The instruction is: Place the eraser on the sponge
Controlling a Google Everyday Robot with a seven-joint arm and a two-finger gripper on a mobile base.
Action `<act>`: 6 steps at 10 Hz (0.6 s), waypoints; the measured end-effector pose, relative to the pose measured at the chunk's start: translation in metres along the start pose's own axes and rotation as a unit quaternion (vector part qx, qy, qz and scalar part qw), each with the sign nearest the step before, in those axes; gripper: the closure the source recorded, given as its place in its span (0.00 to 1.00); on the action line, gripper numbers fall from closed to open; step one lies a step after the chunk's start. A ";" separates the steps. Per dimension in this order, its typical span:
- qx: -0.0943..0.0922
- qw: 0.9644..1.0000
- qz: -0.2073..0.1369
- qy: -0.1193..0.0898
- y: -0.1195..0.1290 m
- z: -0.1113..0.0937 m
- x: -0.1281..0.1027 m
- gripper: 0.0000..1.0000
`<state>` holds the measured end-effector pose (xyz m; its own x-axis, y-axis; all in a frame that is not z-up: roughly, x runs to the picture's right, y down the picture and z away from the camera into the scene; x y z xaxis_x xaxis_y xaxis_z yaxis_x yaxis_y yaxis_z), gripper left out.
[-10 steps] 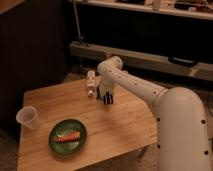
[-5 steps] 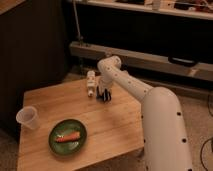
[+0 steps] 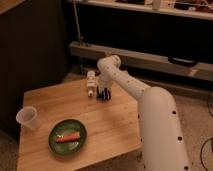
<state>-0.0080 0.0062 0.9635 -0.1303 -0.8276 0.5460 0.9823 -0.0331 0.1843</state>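
Note:
My gripper point(image 3: 104, 93) reaches down to the far middle of the wooden table point(image 3: 110, 125), just right of a white bottle point(image 3: 90, 82) lying there. At its tip are its dark fingers with pale stripes, low over the tabletop or on it. I cannot make out whether the eraser is held. The sponge is hidden or out of view.
A green plate point(image 3: 56, 145) with an orange carrot-like piece point(image 3: 67, 136) sits at the front left. A clear plastic cup point(image 3: 27, 118) stands at the left edge. My thick white arm point(image 3: 155, 115) covers the table's right side. A dark wall and shelving rise behind.
The big lower part of my arm has swung left, closer over the table's right edge. The gripper has stayed almost in place beside the bottle.

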 end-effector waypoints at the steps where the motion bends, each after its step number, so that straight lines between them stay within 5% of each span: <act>1: -0.002 1.000 0.001 -0.003 0.000 -0.004 -0.001 1.00; 6: -0.002 1.000 -0.010 -0.019 -0.010 -0.010 -0.013 1.00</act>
<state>-0.0150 0.0116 0.9467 -0.1546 -0.8051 0.5726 0.9801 -0.0520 0.1915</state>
